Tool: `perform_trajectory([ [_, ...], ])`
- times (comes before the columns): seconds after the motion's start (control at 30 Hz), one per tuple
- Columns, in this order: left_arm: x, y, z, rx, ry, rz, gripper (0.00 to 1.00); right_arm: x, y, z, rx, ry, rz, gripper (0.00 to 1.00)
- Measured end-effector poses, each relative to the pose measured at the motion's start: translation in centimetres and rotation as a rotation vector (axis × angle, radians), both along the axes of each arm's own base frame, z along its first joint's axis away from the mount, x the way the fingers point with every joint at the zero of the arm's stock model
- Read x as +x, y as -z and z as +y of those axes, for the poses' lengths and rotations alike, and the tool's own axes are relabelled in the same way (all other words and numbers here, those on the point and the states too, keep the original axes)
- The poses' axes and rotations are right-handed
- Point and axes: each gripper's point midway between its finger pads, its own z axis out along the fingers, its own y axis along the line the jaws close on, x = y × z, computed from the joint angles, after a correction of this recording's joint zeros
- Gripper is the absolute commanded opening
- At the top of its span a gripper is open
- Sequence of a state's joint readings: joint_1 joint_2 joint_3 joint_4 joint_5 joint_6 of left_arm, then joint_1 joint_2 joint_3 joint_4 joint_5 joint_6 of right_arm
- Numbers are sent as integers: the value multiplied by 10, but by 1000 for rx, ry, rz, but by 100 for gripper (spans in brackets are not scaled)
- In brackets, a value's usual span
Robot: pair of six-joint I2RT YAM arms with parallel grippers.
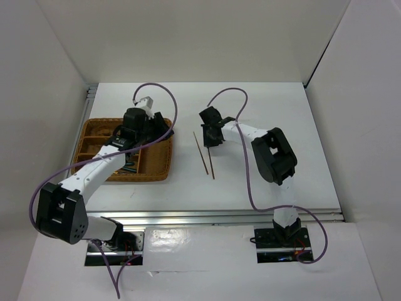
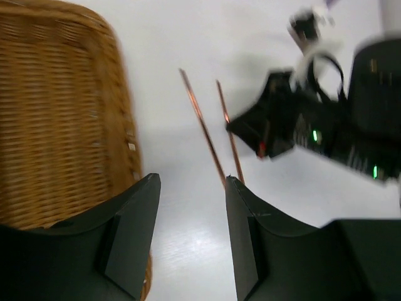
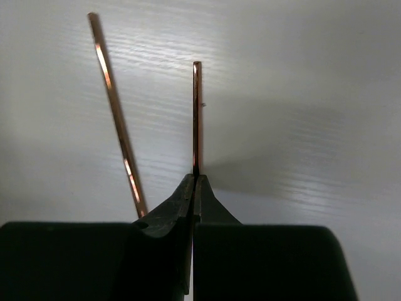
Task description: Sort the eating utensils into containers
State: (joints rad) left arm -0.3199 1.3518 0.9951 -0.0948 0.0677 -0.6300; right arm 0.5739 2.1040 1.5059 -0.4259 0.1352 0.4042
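Chopsticks [image 1: 208,164], thin gold rods, lay side by side on the white table [image 1: 269,106] just right of the woven wicker tray [image 1: 125,180], long axes running far to near, with the right gripper [image 1: 212,136] on one of them and the left gripper [image 1: 161,128] farther off over the tray's rim. From the left wrist, its fingers stood apart and empty. From the right wrist, black fingers were pinched shut on one chopstick [image 3: 197,119] near its middle, its length pointing straight ahead, the second chopstick [image 3: 116,113] loose alongside.
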Motion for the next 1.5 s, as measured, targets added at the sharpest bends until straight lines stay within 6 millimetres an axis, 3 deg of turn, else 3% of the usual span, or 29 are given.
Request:
perform_trajectory([
  [0.23,-32,50,-51,-123,269,65,59,17,-11,-39,54,97,39,0],
  [0.43,-47,63,-99,-195,471,48,59,16,-50,-14,176,47,7,0],
  [0.63,-47,77,-136,-241,594,38,59,11,-87,1,278,8,-24,0],
  [0.83,-43,91,-149,-259,625,58,58,7,-106,5,324,-1,-42,0],
  [1.03,-30,74,-160,-294,624,18,57,5,-123,11,381,-14,-69,0],
  [1.1,-25,70,-163,-310,621,4,54,3,-124,14,398,-19,-66,0],
  [1.3,-22,81,-165,-333,588,52,25,-3,-119,16,414,-28,-40,0],
  [1.47,-17,94,-157,-320,525,102,20,-3,-121,16,420,-26,-40,19],
  [1.5,-16,94,-156,-321,520,102,18,-3,-121,16,420,-26,-40,27],
])
